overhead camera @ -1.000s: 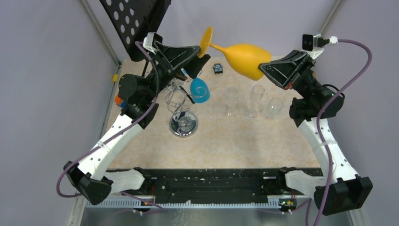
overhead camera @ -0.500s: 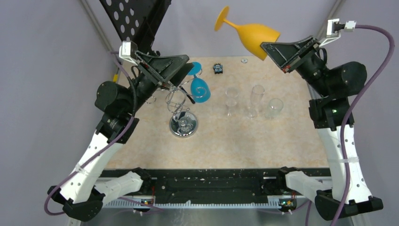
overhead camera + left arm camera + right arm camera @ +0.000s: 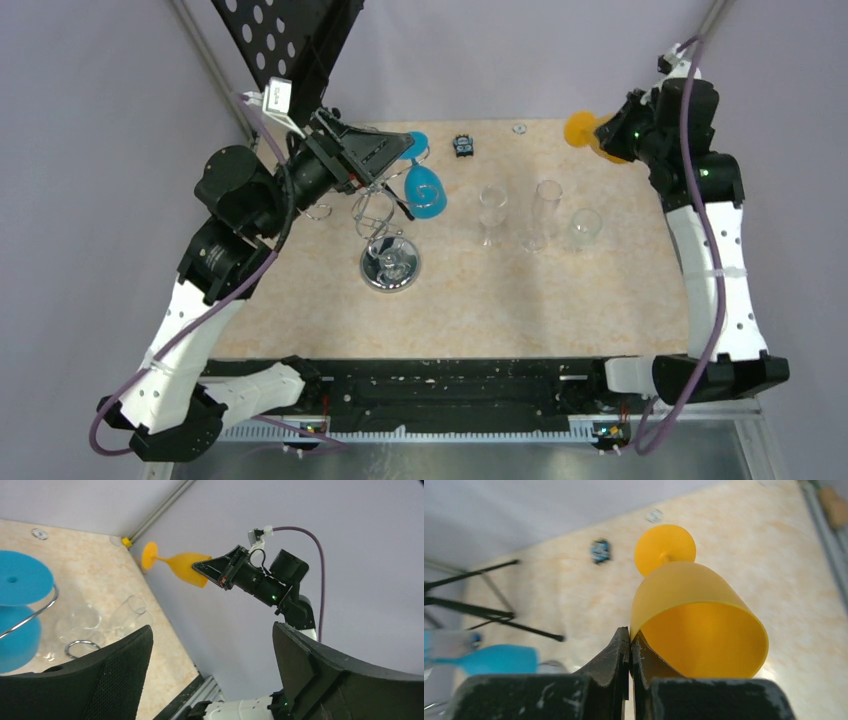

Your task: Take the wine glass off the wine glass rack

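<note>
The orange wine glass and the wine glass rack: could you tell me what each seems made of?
The orange wine glass is probably plastic, matte and translucent: light glows through its wall without sharp glints. The wine glass rack looks like metal wire on a polished chrome-like base that mirrors its surroundings.

Orange wine glass (image 3: pixel 583 132), seemingly held, hangs well apart from rack (image 3: pixel 389 265).
</note>
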Robot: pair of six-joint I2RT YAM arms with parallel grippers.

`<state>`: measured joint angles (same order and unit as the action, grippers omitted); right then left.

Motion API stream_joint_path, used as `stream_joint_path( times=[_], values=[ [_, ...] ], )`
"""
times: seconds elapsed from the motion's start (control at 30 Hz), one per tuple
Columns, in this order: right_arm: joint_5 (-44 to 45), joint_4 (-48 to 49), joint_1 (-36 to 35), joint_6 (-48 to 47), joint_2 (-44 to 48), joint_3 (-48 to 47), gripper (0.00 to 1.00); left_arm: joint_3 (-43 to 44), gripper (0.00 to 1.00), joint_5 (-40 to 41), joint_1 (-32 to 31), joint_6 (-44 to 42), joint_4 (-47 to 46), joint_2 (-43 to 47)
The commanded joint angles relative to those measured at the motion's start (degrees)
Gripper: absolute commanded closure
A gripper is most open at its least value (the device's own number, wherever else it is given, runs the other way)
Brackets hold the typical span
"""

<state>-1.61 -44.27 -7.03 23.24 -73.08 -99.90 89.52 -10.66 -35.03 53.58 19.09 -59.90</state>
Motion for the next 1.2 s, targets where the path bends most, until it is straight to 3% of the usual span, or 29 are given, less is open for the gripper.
stream_joint_path(
  times=[0.0, 0.23, 0.63, 1.07, 1.17],
  values=[
    [9.6, -7.3, 5.9, -4.9, -1.2, 2.7, 1.0, 3.6, 0.08, 2.6, 0.0, -7.9, 6.6, -0.5],
    [17.5, -9.8, 9.4, -6.8, -6.9, 8.3, 1.0, 5.9, 0.08, 5.3, 0.0, -13.3, 11.1, -0.9],
    [14.4, -11.3, 12.8, -7.2, -16.0, 11.2, 1.0, 8.4, 0.07, 6.8, 0.1, -19.1, 14.4, -2.1],
    [11.3, -9.9, 12.8, -7.3, -18.1, 15.7, 1.0, 9.8, 0.06, 6.1, 0.2, -19.6, 14.5, -4.1],
    [10.8, -9.9, 12.8, -7.7, -18.6, 15.7, 0.96, 9.7, 0.06, 6.1, 0.1, -19.4, 14.4, -4.3]
  ],
)
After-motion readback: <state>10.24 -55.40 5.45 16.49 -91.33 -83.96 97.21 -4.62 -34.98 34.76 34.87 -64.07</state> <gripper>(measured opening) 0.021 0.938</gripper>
